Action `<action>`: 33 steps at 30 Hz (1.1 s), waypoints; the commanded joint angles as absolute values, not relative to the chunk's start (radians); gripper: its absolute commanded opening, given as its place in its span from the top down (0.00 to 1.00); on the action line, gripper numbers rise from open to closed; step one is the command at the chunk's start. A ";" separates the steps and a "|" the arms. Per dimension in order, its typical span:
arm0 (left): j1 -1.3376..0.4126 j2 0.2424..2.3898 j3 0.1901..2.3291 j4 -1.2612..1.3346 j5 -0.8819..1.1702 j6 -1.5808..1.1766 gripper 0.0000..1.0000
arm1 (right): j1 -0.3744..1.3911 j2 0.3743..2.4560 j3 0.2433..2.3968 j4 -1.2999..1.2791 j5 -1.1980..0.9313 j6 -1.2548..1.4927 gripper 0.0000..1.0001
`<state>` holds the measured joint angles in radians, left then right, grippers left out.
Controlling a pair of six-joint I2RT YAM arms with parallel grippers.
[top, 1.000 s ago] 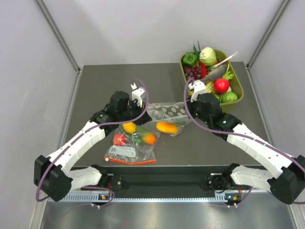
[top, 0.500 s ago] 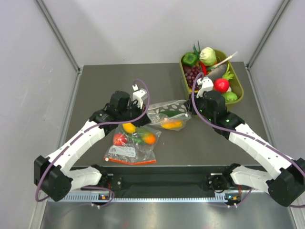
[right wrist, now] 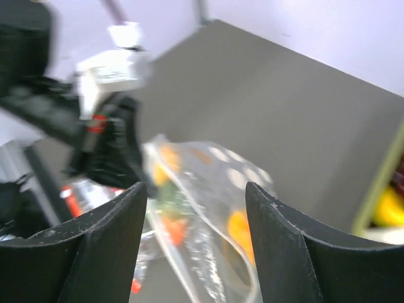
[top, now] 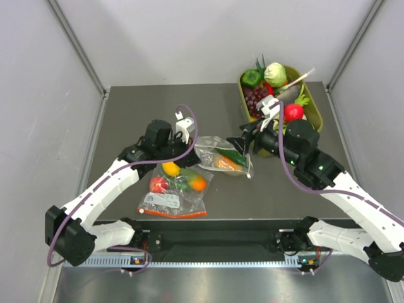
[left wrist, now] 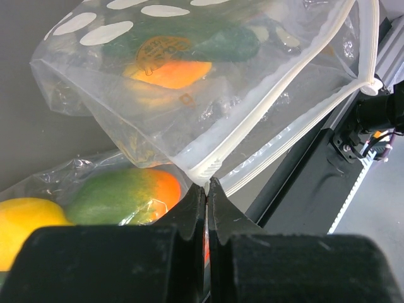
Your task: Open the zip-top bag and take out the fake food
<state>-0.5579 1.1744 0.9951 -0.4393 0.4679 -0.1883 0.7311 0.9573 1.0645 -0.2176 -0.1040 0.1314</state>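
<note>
Plastic zip-top bag (top: 224, 156), white-dotted, sits mid-worktop (top: 139, 107) between your arms, fake food (left wrist: 167, 72) inside it. Your left pincer (left wrist: 206, 189) is pinched tight on bag's zip-strip corner. Your right pincer (right wrist: 196, 196) hangs spread apart just right of bag, gripping nothing.

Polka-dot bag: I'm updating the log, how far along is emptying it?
Done: left gripper pinches the bag by its zip edge. In hand: right gripper open, facing the bag. To do: take out mango and cucumber, both inside.

left pincer (left wrist: 206, 187) clamped, right pincer (right wrist: 196, 189) spread
</note>
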 commanded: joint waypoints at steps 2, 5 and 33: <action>-0.555 1.167 1.031 -0.387 0.485 -0.190 1.00 | 0.790 1.029 1.106 -0.172 -0.325 0.164 0.37; -0.557 1.166 1.031 -0.385 0.482 -0.189 1.00 | 0.830 1.101 1.123 -0.173 -0.411 0.170 0.38; -0.555 1.140 1.028 -0.408 0.511 -0.161 1.00 | 0.807 1.391 1.089 -0.227 0.304 0.250 0.42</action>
